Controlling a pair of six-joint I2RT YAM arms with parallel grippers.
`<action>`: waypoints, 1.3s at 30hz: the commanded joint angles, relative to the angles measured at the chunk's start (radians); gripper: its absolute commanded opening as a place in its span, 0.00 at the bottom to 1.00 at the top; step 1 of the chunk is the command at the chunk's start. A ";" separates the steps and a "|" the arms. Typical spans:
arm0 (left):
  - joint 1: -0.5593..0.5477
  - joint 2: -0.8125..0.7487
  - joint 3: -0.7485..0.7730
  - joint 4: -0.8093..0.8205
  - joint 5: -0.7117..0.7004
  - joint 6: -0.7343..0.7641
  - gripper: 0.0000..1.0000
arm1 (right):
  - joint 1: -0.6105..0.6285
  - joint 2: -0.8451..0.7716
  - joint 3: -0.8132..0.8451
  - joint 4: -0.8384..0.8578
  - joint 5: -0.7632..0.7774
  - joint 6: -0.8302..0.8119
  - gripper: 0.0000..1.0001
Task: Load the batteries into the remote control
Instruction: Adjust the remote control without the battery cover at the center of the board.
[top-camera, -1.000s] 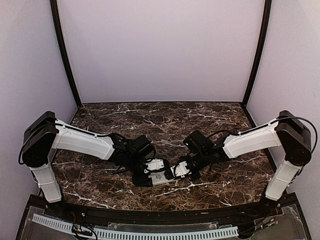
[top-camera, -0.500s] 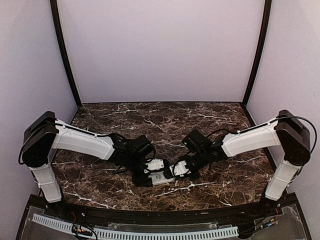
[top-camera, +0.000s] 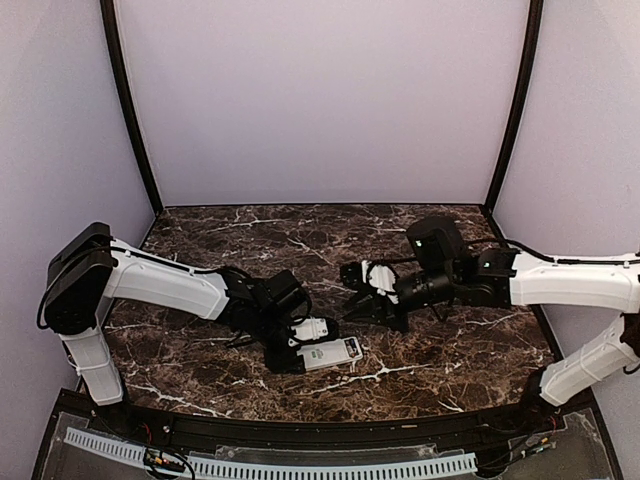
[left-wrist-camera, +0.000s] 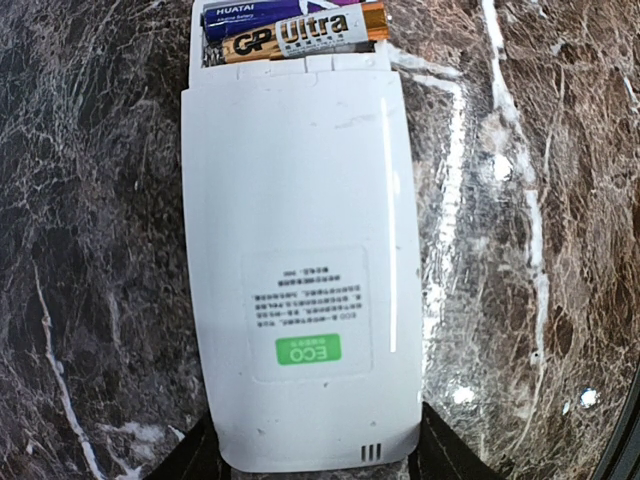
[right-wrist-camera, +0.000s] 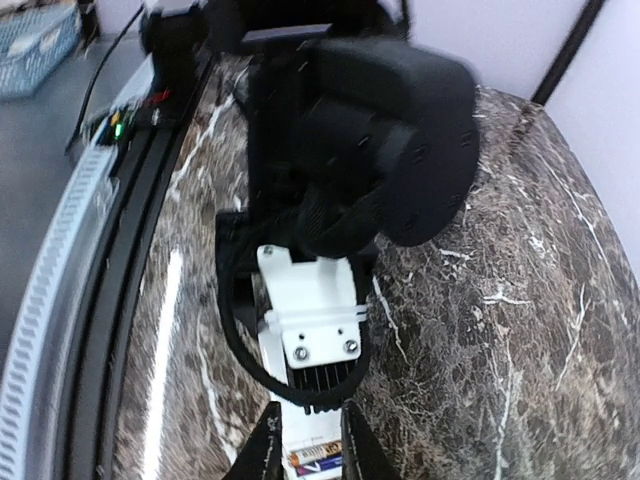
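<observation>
My left gripper (left-wrist-camera: 312, 458) is clamped on the remote control (left-wrist-camera: 300, 250), one finger on each long side at its 6 o'clock end in my left wrist view. The remote lies flat on the marble counter (top-camera: 450, 240), back side up, with a label carrying a green mark (left-wrist-camera: 308, 350) facing the camera. At its 12 o'clock end the compartment is uncovered. Two batteries lie there side by side, a blue one (left-wrist-camera: 250, 12) and, touching it on the 6 o'clock side, a gold and black one (left-wrist-camera: 300, 35).

From above, the remote sits toward the 6 o'clock edge of the counter, about midway across. My right gripper (right-wrist-camera: 308, 450) hangs above the counter at roughly 1 o'clock from the remote and apart from it. Its fingers stand slightly apart with nothing between them. Through that narrow gap my right wrist camera sees the battery end of the remote below.
</observation>
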 joint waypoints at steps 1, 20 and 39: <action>0.002 0.012 -0.012 -0.064 0.023 -0.027 0.26 | 0.009 -0.095 -0.070 0.122 0.083 0.514 0.18; 0.001 0.012 0.019 0.023 -0.027 -0.123 0.81 | 0.033 0.017 -0.117 -0.149 0.264 1.559 0.10; 0.001 0.079 0.028 0.150 -0.010 -0.146 0.78 | 0.034 0.239 -0.076 -0.018 0.151 1.558 0.11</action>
